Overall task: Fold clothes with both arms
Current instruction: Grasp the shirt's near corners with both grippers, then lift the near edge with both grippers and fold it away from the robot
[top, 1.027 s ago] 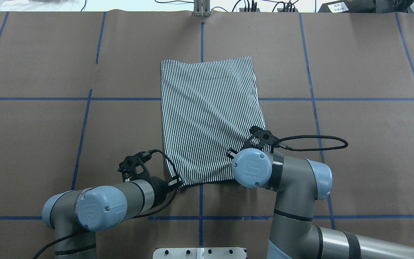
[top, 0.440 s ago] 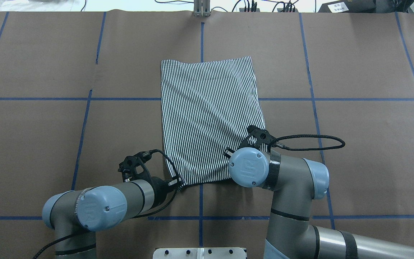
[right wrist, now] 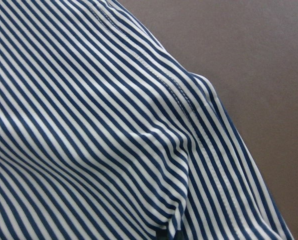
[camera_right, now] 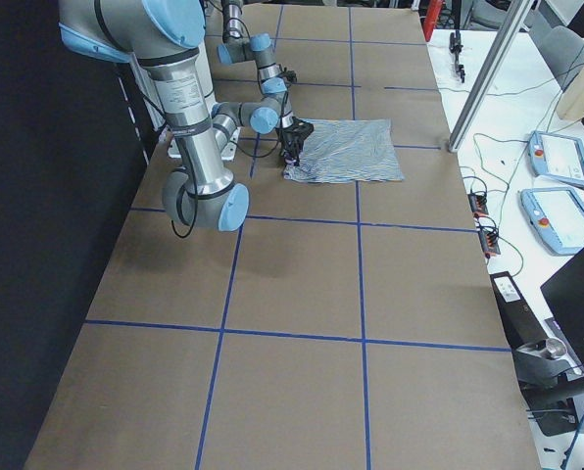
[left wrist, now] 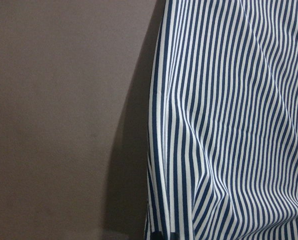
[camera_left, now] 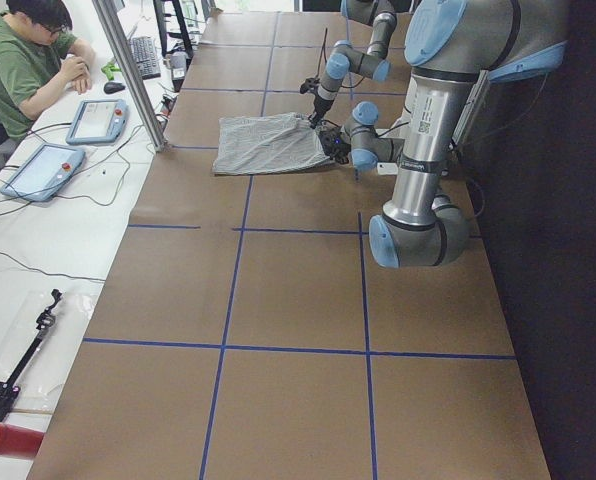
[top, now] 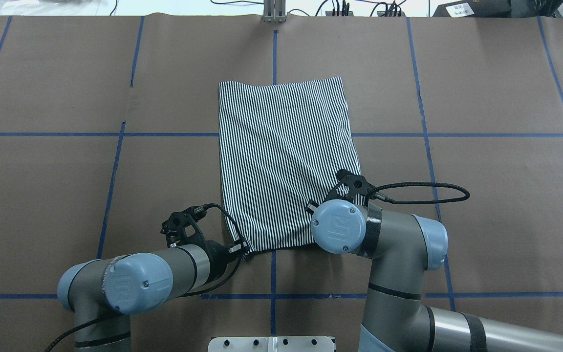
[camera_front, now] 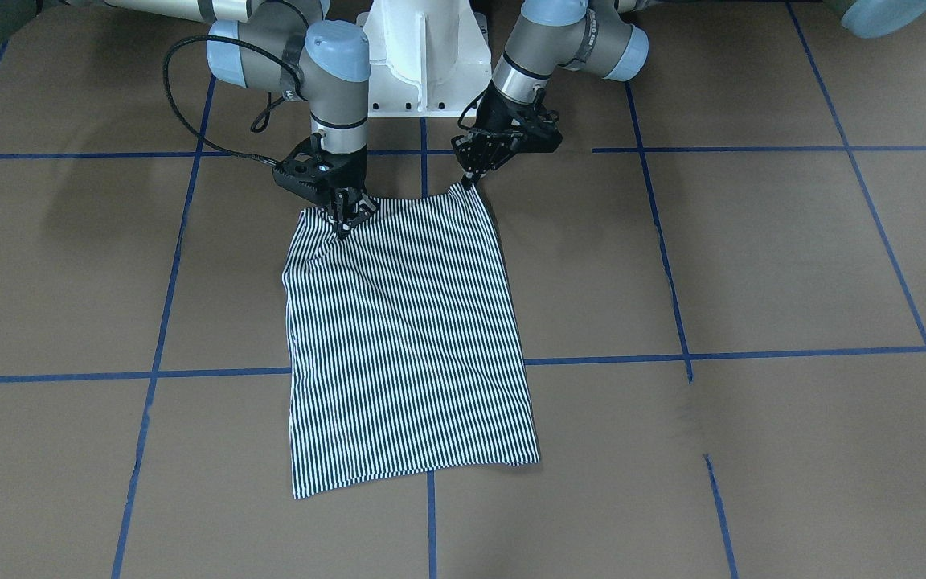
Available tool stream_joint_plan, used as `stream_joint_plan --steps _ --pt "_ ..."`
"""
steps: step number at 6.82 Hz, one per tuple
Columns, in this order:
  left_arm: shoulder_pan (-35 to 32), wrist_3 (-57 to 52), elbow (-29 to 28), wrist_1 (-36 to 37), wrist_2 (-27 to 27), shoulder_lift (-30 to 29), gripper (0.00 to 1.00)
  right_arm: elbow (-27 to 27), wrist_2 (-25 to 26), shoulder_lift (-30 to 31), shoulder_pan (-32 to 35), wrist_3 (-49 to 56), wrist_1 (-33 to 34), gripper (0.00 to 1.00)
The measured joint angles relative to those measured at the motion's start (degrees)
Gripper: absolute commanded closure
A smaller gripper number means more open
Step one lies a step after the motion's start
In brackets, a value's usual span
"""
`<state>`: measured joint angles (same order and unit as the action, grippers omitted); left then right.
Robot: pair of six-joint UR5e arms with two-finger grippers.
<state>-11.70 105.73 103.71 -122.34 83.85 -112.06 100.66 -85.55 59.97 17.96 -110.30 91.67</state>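
The right gripper [camera_front: 344, 227] has edged inward, seemingly pinching the striped polo shirt [camera_front: 407, 338] at its near hem. The left gripper [camera_front: 465, 182] stays clamped on the near-left corner, so the lift looks ready.

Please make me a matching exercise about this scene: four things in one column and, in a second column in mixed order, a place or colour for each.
Things:
1. left hand
2. right hand
3. shirt
4. tape

Place or colour:
A. blue lines on the table
B. navy-and-white stripes
C. at the shirt's corner, right side of the front-facing view
D. on the shirt's edge, left side of the front-facing view

Pairs: 1-C, 2-D, 3-B, 4-A
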Motion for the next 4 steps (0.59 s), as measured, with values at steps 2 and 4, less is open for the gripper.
stream_joint_plan --steps 2,4 --pt "-0.1 -0.2 0.9 0.2 0.2 0.2 1.00 0.7 0.0 0.0 0.0 0.0 0.0 1.00" --pt "-0.5 -3.1 8.9 5.3 1.4 1.0 1.00 6.5 -0.1 0.4 0.1 0.0 1.2 1.00"
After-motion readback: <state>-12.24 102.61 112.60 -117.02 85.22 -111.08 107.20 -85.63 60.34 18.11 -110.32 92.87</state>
